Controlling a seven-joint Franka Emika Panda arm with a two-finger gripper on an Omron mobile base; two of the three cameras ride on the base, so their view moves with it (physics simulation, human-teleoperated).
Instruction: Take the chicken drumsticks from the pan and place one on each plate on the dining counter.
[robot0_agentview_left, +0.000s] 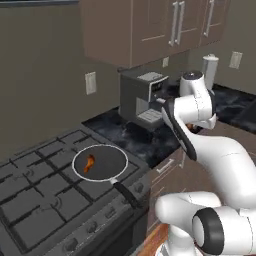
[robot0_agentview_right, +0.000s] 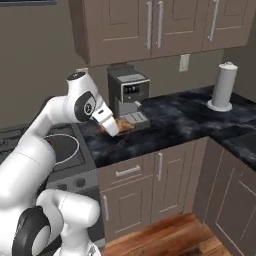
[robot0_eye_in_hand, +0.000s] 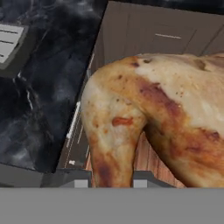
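Hand view is showing one chicken drumstick (robot0_eye_in_hand: 148, 118) huge and close, sitting right between the claw's finger tips (robot0_eye_in_hand: 74, 180), so the claw (robot0_eye_in_hand: 107, 181) is clamping on it, jaws nearly together around the meat. Right base view is catching that claw (robot0_agentview_right: 116, 127) with orange-brown meat at its tip, hanging above the short black marble counter (robot0_agentview_right: 170, 120) just in front of the coffee machine (robot0_agentview_right: 127, 92). Left base view is showing the pan (robot0_agentview_left: 100, 162) sitting on the stove (robot0_agentview_left: 45, 200) with the second drumstick (robot0_agentview_left: 89, 163) lying inside, untouched. Plates and dining counter aren't turning up from this spot. Judging progress: first drumstick is lifted out and being carried, nothing plated as far as I can see; both placements and the second pick are looking left to do.
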